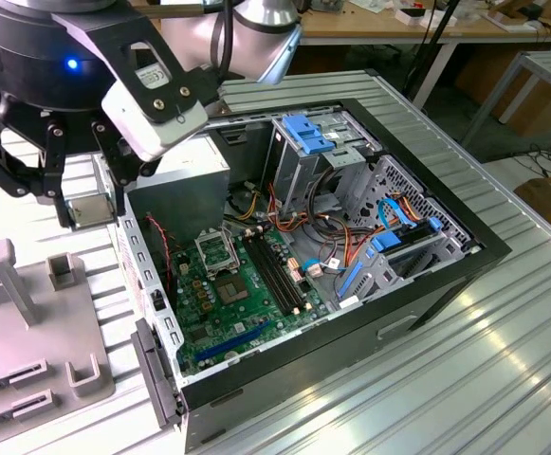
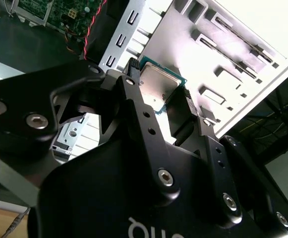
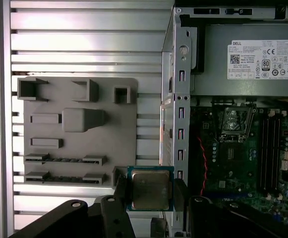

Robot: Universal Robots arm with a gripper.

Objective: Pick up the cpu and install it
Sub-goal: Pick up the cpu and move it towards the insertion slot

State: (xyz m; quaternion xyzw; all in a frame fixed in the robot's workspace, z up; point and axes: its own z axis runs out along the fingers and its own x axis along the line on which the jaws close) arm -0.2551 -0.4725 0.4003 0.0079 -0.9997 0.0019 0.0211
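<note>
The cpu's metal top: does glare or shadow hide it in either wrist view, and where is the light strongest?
First wrist view: the cpu is evenly lit, with no glare. Second wrist view: its top carries a soft sheen, the grey fixture plate behind it is washed out white, and the gripper holding it lies in shade. Exterior view: the table glares white.

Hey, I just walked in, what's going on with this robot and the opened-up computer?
A robot arm is working on installing a processor. Its gripper has its jaws shut on the cpu, held in the air beside the open computer case, close to the grey parts tray. The chip is not yet at the socket on the green motherboard inside the case.
</note>
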